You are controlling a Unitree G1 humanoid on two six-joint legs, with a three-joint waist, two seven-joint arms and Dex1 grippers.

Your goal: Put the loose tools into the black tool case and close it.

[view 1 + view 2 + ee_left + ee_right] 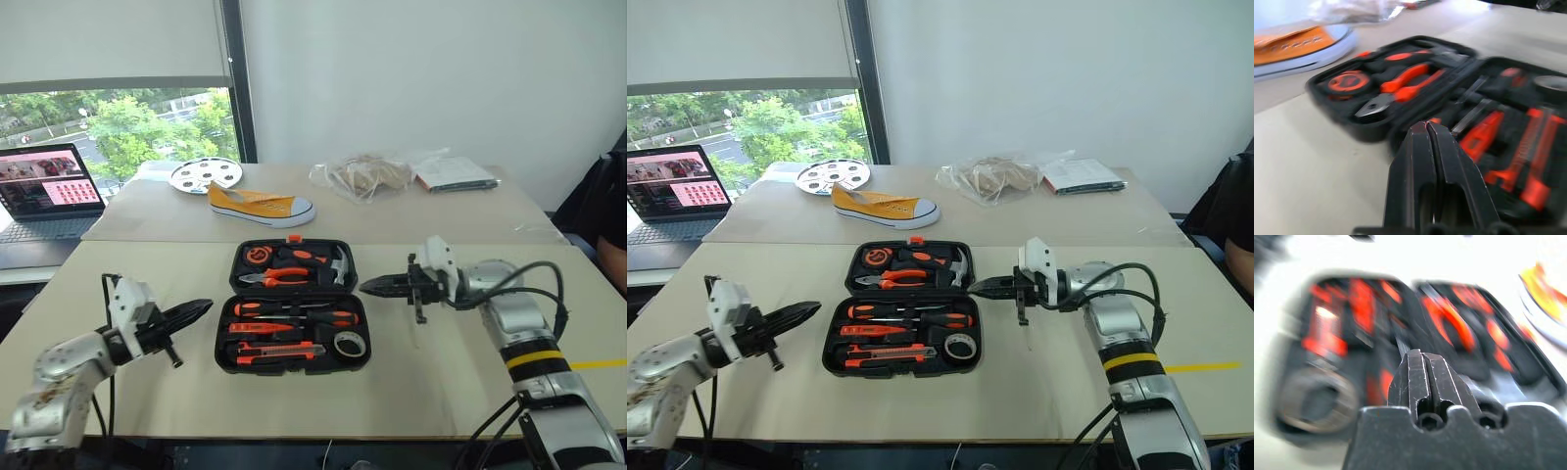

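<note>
The case (292, 305) lies open and flat between 2 empty grippers — the left gripper (201, 309) and right gripper (370, 287), each with jaws pressed shut, tips aimed inward at it. Screwdrivers (294, 317), knife (279, 349) and roll (350, 343) sit in its slots. The rigid plastic lid looks light — best pushed at its far rim.
</note>
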